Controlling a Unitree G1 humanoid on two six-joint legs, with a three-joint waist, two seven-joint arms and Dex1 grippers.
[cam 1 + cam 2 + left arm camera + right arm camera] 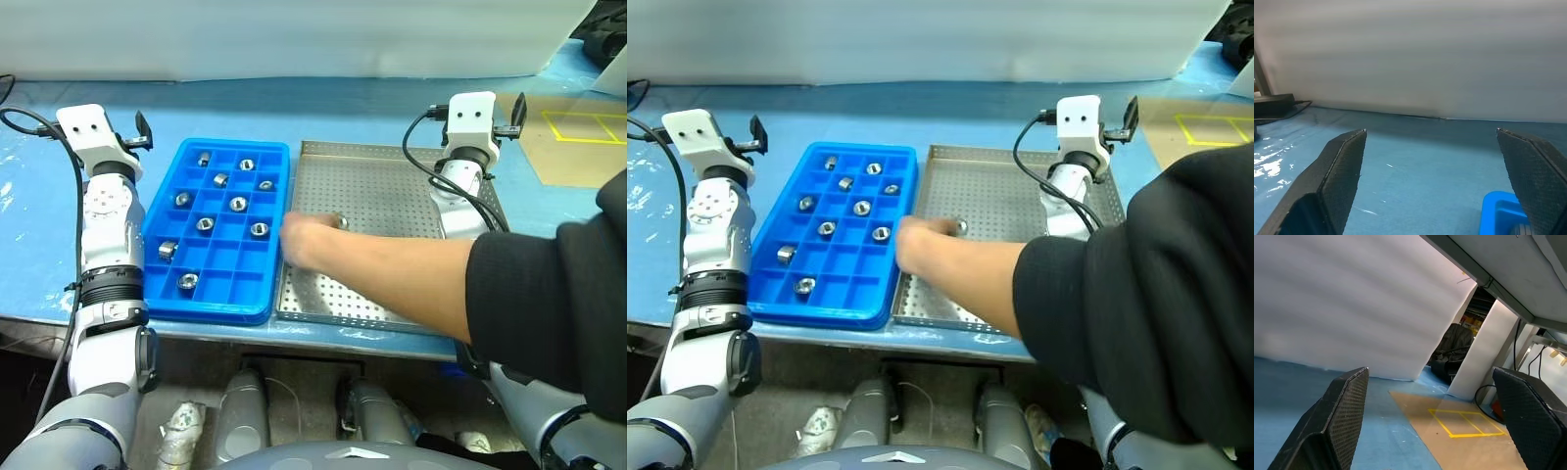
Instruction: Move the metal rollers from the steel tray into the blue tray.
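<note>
Shiny silver metal rollers (238, 204), short cylinders each with a hole through the middle, sit one to a square in ten compartments of the blue tray (157, 217); most stand on end with the bore facing up, though I cannot read the axis of the smaller, farther ones. One more roller (341, 222) lies on the steel tray (392, 186), near its middle, just at the fingertips of a person's hand (306, 240) that reaches across from my right in a black sleeve (549, 294). That tray is square, dull silver, its floor dotted with rows of perforations inside a low raised rim. It lies touching the blue tray's right edge, and the glossy plastic tray is narrower, with its long side running away from me and a grid of square cells. Both rest on a table covered in blue film (39, 225) that wrinkles and glints. My left gripper (1435, 181) hangs beyond the blue tray's far left corner, its two black textured fingers (1342, 171) spread wide with nothing between them. My right gripper (1430, 421) hovers over the steel tray's far right corner, its fingers equally wide and empty, pointing across the table toward a tan patch marked with yellow tape (1464, 423).
</note>
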